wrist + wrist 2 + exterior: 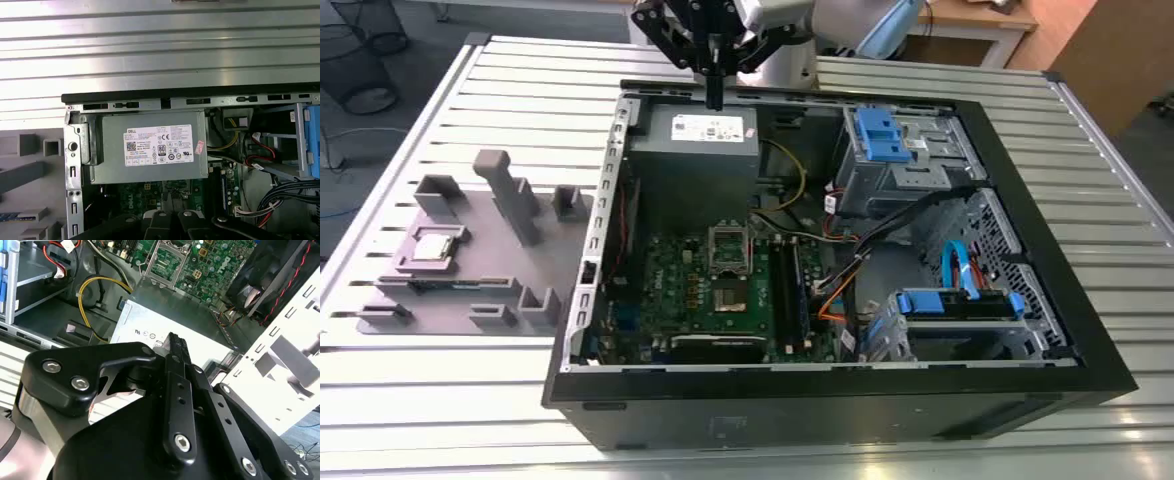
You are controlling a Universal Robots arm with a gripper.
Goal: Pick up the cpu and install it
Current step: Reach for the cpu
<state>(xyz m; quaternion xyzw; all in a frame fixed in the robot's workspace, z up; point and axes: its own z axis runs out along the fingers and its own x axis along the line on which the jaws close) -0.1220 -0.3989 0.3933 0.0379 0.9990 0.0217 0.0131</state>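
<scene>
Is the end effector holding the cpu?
No, the cpu lies on the grey fixture, while the end effector hangs above the power supply.

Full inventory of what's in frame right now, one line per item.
cpu: one, silver-grey, lying in the fixture at the exterior view's left
fixture: one, matte grey, on the table beside the case
computer case: one, black, open, mid-table
motherboard: one, green, inside the case
power supply: one, grey with a white label, inside the case next to the motherboard
drive brackets: two, blue, inside the case toward the exterior view's right
table: one, slatted silver, under everything
gripper: one, black, shut and empty, above the power supply, away from the cpu
</scene>
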